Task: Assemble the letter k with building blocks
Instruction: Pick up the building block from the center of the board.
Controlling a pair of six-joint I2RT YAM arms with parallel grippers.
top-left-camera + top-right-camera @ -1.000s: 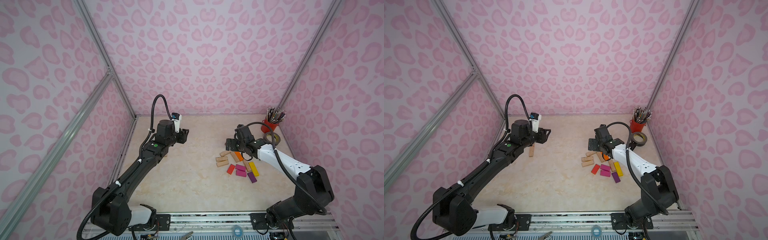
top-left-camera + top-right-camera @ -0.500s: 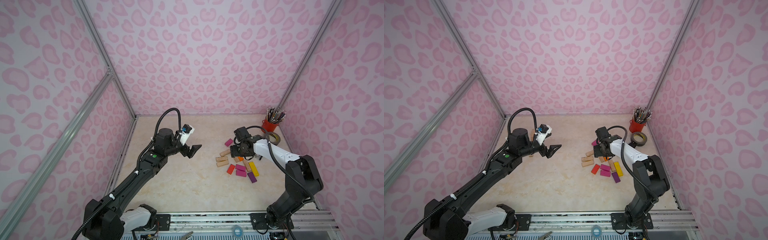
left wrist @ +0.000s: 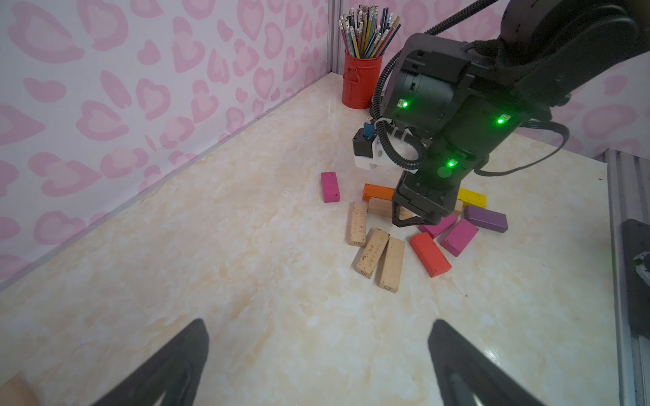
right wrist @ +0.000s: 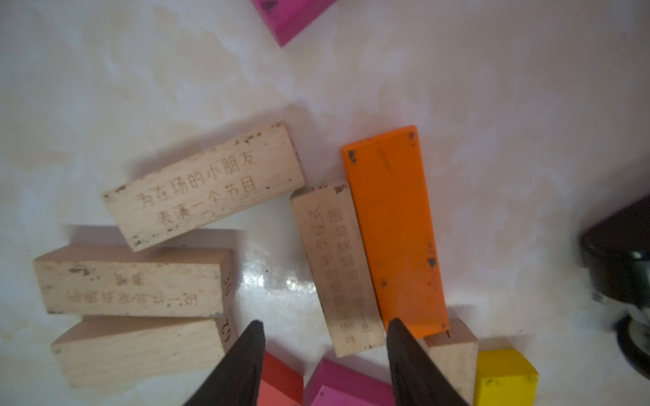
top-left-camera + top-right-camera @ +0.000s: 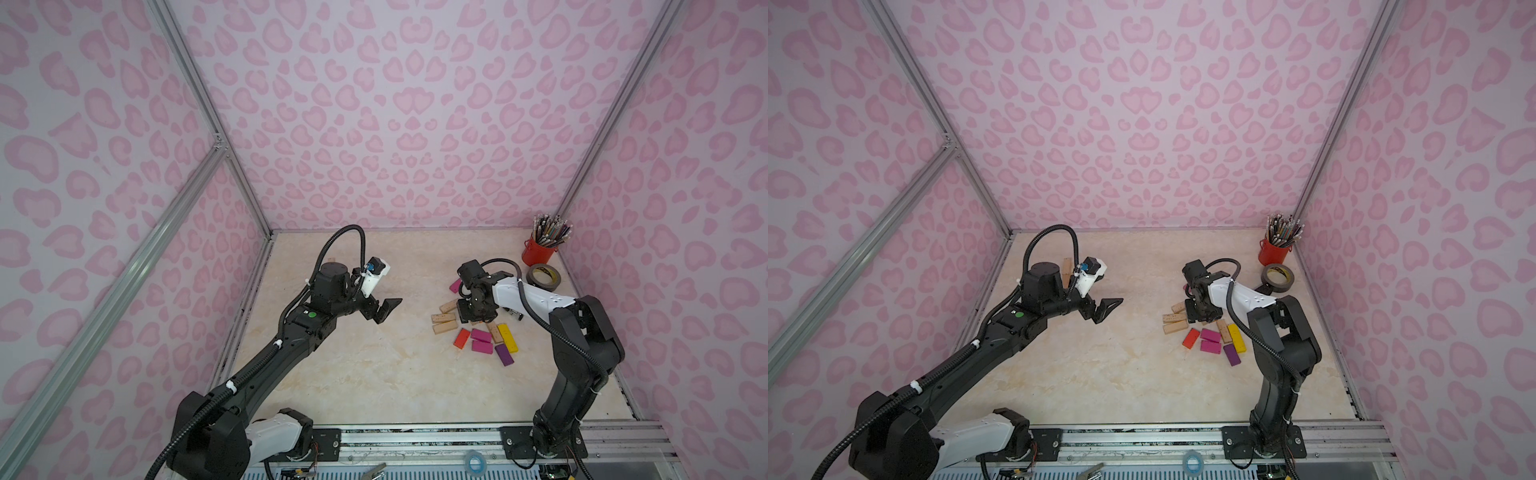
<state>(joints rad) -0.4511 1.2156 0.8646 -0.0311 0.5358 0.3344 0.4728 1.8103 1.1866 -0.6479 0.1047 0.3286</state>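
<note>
Hovering over bare tabletop [image 5: 365, 374], the left gripper [image 3: 318, 327] has its jaws spread wide with nothing between them

The building blocks [image 5: 481, 335] are well ahead of it, mostly in one loose pile, and the right gripper [image 4: 325, 325] points straight down into that pile. Its jaws are partly apart and straddle the near end of a plain block [image 4: 334, 260] with characters printed on it. There's a clear strip of table between one finger [image 4: 246, 355] and the block. The other finger [image 4: 408, 351] sits right at the seam where that block touches an orange block [image 4: 394, 228]. So it's not pinching anything, far as I can see

Out past the gap-side finger, three more plain blocks [image 4: 133, 281] lie flat and bunched together. On the wrist side of the right gripper are a red block [image 3: 429, 253], two magenta blocks [image 3: 459, 236], a purple block [image 3: 487, 218] and a yellow block [image 3: 473, 197]. A lone magenta block [image 3: 330, 187] lies ahead of its fingertips, apart from the pile

One extra wooden block [image 5: 1067, 270] lies behind the left gripper, by its wrist. The red cup of pencils [image 5: 538, 251] and the tape roll [image 5: 543, 276] are in the corner beyond the right gripper
</note>
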